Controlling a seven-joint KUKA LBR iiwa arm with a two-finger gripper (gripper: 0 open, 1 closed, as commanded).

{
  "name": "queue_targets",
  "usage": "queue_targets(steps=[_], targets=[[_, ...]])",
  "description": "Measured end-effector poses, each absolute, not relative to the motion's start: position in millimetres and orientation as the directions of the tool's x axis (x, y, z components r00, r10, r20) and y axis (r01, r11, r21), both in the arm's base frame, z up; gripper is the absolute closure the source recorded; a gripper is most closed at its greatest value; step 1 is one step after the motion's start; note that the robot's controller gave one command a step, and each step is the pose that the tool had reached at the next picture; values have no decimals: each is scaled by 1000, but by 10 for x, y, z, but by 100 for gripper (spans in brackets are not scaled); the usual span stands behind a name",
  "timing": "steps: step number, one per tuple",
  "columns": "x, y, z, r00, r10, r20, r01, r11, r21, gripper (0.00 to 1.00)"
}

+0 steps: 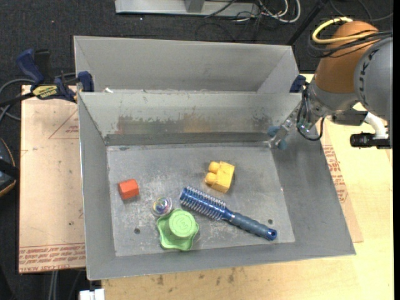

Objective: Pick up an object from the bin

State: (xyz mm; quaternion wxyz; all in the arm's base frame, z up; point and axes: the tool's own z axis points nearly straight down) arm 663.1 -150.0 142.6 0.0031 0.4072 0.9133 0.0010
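Green lid [178, 230], flat on the floor of the bin [187, 61] at 6 o'clock, lies nearest, with a small shiny ball [162, 205] just beside it at its 11 o'clock. The blue hairbrush [228, 213] stretches toward 5 o'clock. Further back sit a red cube [129, 189] at 9 o'clock and a yellow block [219, 175] near the middle. The gripper [279, 137] hangs at 2 o'clock by the far corner, over none of them. Whether it is wide or narrow I cannot tell. The yellow block lies closest to it and stands free, so it is probably the easiest pick.

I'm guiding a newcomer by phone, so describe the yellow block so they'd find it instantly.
In the grey metal bin, look slightly right of the floor's centre. The chunky yellow plastic block lies just behind the blue plastic hairbrush. Nothing else there is yellow.
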Motion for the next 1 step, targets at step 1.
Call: queue_targets(steps=[1], targets=[[6645, -1498, 1735, -670, 743, -5, 743, 670, 5, 100]])
